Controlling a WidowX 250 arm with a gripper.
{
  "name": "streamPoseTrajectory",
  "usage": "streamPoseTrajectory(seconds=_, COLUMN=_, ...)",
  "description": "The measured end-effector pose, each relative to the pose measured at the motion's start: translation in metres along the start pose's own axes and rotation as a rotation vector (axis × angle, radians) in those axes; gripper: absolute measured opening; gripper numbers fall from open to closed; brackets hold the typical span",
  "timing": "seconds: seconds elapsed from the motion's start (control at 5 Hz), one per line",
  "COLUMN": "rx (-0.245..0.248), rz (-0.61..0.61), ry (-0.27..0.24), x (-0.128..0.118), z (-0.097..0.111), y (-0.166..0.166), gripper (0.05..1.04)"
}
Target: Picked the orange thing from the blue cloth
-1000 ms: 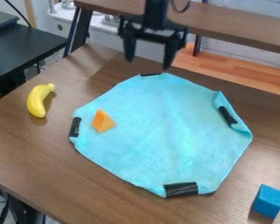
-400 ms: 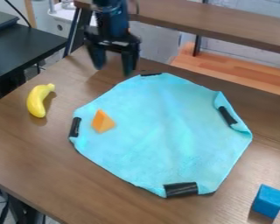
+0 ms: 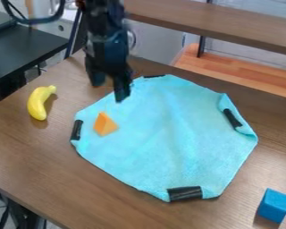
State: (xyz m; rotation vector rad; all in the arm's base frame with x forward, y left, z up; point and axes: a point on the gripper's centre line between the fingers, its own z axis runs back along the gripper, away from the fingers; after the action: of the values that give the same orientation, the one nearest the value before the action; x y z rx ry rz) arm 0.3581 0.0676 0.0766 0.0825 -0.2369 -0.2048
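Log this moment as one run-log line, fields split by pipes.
end effector: open, empty | orange wedge: on blue cloth, not grasped | banana: left of cloth | blue block: lower right, off cloth

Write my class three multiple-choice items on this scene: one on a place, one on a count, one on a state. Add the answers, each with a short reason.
1. Where does the orange wedge lie?
A) Beside the blue cube
B) On the blue cloth
C) Under the banana

2. How many black strips show along the edge of the blue cloth?
A) Two
B) Six
C) Four

3. What is the state of the gripper?
A) Empty, its fingers apart
B) Clamped on the orange wedge
C) Clamped on the banana

Answers:
1: B, the blue cloth surrounds the orange wedge's base near its left edge.
2: C, one strip each shows at the top, right, bottom and left.
3: A, a gap shows between the fingers, with nothing in it.
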Motion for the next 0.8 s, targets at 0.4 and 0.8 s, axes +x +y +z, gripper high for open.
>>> streamPoseTrajectory(seconds=0.4, rx=0.048, rz=-0.118, ry=0.067, x=-0.015, z=-0.032, y=0.001, gripper=1.0)
streamPoseTrajectory(seconds=0.8, rx=0.084, rz=-0.14, ry=0.114, x=-0.022, z=-0.049, y=0.007, gripper=1.0)
